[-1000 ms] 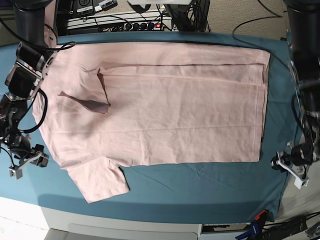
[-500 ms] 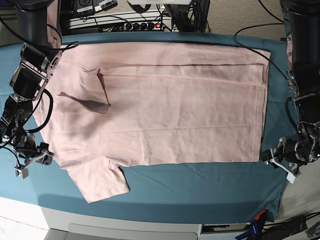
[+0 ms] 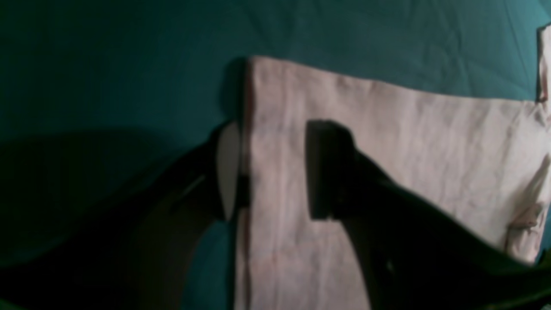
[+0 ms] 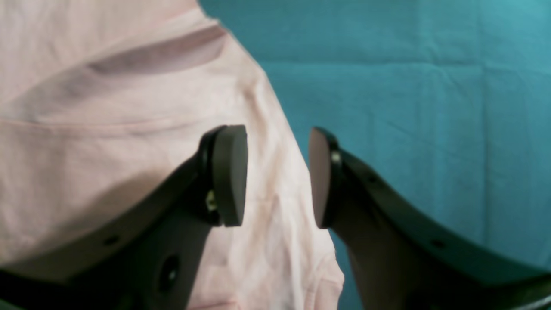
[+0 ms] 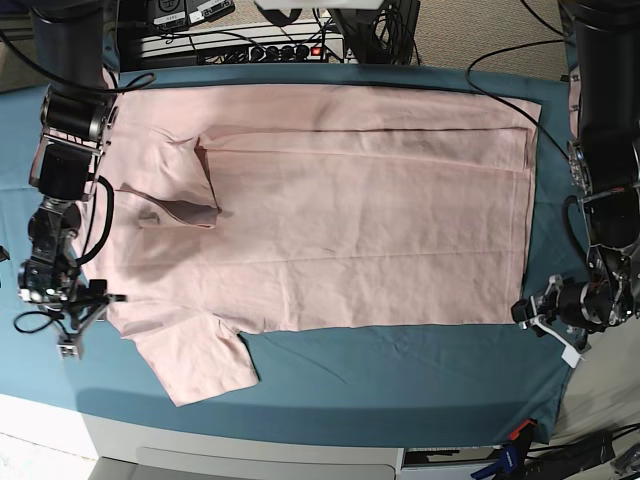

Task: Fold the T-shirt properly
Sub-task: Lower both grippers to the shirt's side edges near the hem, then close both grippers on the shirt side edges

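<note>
The pale pink T-shirt [image 5: 360, 220] lies spread flat, plain side up, on the teal table cloth [image 5: 400, 380]. One sleeve [image 5: 190, 185] is folded in over the chest and the other sleeve [image 5: 195, 360] lies flat at the front. My left gripper [image 5: 530, 315] is open at the shirt's front hem corner. In the left wrist view it [image 3: 275, 172] straddles the shirt's [image 3: 409, 142] edge, with one finger over the cloth [image 3: 107, 64]. My right gripper [image 5: 100, 300] is open at the shoulder edge. In the right wrist view it [image 4: 275, 176] straddles the shirt's [image 4: 107, 129] edge.
Electronics and cables [image 5: 240, 45] sit behind the table's back edge. The table's white front edge [image 5: 250, 455] runs below the cloth. A blue and red clamp [image 5: 510, 455] is at the front right corner.
Both grippers have moved inward to the shirt's edges: the left one leftward to the hem corner, the right one rightward to the shoulder edge. The shirt has not moved.
</note>
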### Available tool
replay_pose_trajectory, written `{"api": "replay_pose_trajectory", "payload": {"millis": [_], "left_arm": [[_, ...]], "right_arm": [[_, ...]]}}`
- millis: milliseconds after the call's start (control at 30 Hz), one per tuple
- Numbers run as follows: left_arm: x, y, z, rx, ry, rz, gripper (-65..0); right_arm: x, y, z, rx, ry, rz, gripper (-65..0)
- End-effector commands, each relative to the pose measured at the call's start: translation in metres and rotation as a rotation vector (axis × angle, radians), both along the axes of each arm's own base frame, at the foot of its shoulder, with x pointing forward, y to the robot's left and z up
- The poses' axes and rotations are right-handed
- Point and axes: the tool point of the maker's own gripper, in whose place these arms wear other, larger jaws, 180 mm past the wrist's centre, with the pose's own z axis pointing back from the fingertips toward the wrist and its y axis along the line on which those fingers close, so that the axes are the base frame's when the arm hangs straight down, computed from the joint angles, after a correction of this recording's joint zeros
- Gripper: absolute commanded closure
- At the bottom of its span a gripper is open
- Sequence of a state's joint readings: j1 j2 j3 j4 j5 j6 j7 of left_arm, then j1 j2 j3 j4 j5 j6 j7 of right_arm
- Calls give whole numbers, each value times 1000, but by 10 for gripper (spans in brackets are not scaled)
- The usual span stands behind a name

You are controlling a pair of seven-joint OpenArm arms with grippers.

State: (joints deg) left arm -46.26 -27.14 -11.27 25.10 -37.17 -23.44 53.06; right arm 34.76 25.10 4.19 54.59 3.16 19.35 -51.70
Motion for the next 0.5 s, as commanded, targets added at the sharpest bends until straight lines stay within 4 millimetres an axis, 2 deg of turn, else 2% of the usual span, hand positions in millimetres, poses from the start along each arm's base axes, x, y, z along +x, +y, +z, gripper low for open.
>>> {"api": "replay_pose_trajectory", "payload": {"millis": [0,100,233,467], "left_arm": [[17,7,25,3,-68,10,-243],[17,5,23,11,-63,3,-243],[14,2,18,11,-56,0,-242],[-6,-6,-17,33,7,-5,-243]], "right_arm": [[14,-8,27,-37,-69,-6,-241],[15,-10,27,-106,-54,-11,-241],[15,-11,27,-114,-59,-17,-241],[16,-11,29,-115,-69,-15,-241]]}}
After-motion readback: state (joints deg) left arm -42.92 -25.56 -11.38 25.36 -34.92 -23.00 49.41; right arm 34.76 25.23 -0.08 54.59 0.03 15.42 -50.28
